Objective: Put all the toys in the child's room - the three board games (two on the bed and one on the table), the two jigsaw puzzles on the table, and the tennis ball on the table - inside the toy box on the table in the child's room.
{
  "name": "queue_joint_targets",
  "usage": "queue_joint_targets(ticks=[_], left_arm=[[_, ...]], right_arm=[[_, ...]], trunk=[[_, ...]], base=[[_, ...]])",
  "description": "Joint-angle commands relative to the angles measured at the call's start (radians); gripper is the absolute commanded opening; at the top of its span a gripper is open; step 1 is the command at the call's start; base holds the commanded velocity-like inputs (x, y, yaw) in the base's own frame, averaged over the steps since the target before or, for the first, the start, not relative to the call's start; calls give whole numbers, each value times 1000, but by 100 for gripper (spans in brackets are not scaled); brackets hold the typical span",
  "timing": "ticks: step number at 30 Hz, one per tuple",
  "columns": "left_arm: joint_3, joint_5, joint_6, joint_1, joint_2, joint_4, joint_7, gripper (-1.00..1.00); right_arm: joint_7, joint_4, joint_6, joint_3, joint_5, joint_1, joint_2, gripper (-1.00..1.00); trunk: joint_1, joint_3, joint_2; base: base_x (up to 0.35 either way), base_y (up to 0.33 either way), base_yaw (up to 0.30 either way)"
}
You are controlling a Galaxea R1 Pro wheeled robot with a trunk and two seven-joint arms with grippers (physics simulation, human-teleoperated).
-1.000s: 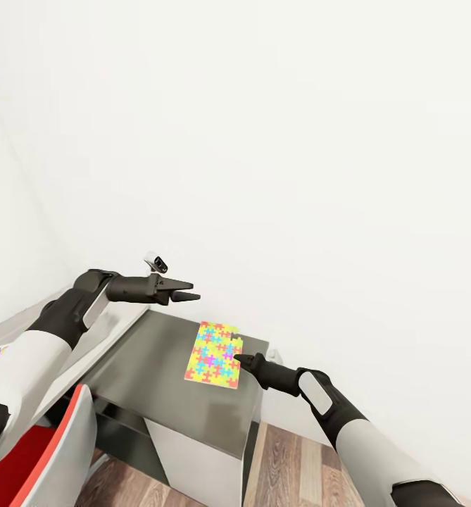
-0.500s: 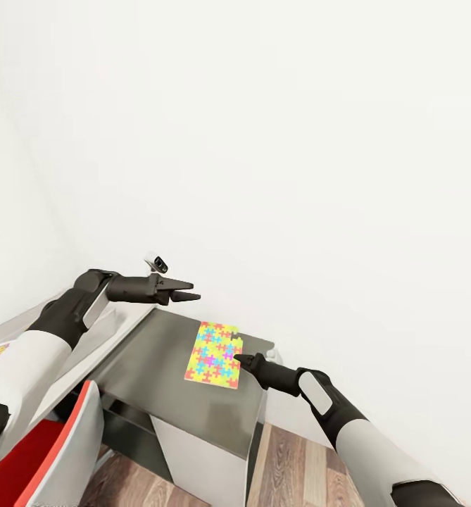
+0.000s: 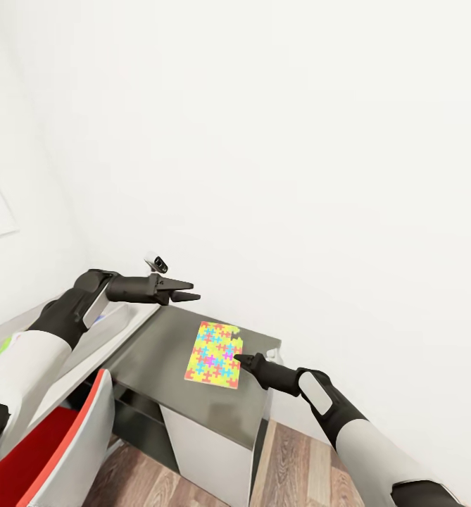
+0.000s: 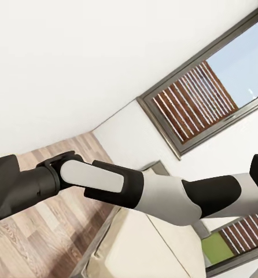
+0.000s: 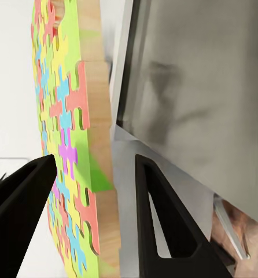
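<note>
Camera swung leftward; arms unchanged. Right pincer (image 3: 236, 358) grips the multicoloured square jigsaw puzzle board (image 3: 214, 353); the wrist view shows its wooden edge. Left pincer (image 3: 192, 291) open, just left of centre.

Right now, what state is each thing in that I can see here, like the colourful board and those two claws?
jigsaw puzzle: held off the dark grey desk, tilted, pinched at one edge.
right gripper: shut on the puzzle's edge.
left gripper: empty, held in the air above the desk; open or shut is hard to tell.
dark grey desk: standing against the white wall, top bare below the puzzle.
red chair: upright beside the desk.
</note>
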Motion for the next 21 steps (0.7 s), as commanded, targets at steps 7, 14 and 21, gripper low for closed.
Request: queue_joint_targets(ticks=[7, 14, 21], left_arm=[[-4, 1, 11, -1, 1, 0, -5, 100], [-5, 1, 11, -1, 1, 0, -5, 100], [-5, 1, 10, -1, 1, 0, -5, 100]], right_arm=[[1, 0, 3, 2, -4, -1, 0, -100], [1, 0, 3, 2, -4, -1, 0, -100], [1, 0, 3, 2, -4, -1, 0, -100]], trunk=[[1, 0, -2], [1, 7, -2], [1, 17, -2]], base=[[-1, 0, 92], [0, 0, 117], [0, 0, 94]])
